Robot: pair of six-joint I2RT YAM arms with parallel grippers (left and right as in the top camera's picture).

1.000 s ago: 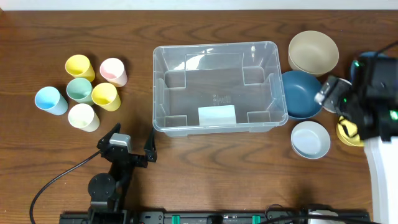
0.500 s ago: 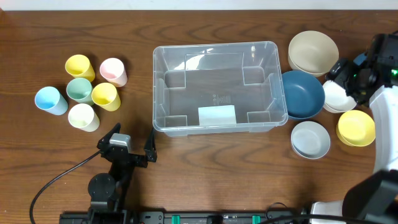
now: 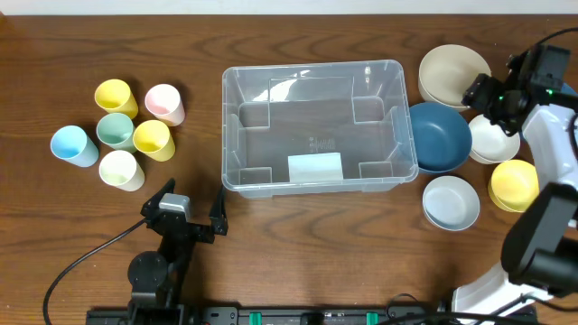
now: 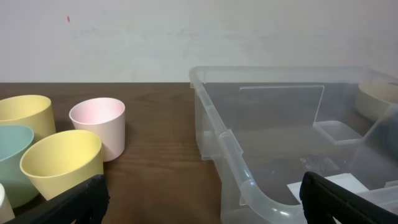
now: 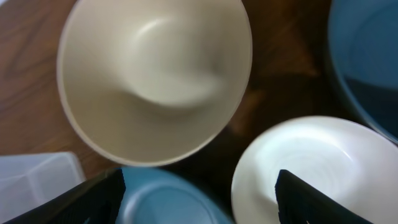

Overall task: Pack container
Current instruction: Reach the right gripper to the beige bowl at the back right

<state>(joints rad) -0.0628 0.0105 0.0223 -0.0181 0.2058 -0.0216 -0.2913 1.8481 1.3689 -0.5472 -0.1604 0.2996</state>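
The container [image 3: 312,126], a large clear bin with a pale label on its base, stands empty in the middle of the table. Its near corner [image 4: 261,186] shows in the left wrist view. My left gripper [image 3: 191,212] rests open in front of the container's left corner, its jaws [image 4: 205,205] wide apart with nothing between them. Over the bowls at the right, my right gripper [image 3: 483,95] hovers open. In the right wrist view the right gripper [image 5: 205,202] holds nothing, above the gap between the beige bowl [image 5: 155,74], the white bowl [image 5: 317,168] and the dark blue bowl [image 5: 168,199].
Several cups stand at the left: yellow [image 3: 116,95], pink [image 3: 165,103], green [image 3: 115,129], yellow [image 3: 153,140], blue [image 3: 72,145], cream [image 3: 121,169]. Right of the container lie beige [image 3: 454,75], dark blue [image 3: 440,135], white [image 3: 494,140], yellow [image 3: 515,185] and pale blue [image 3: 451,201] bowls.
My right arm has swung from over the yellow bowl at the right edge up and left toward the beige bowl, its jaws narrowing a little. The left arm has not moved.
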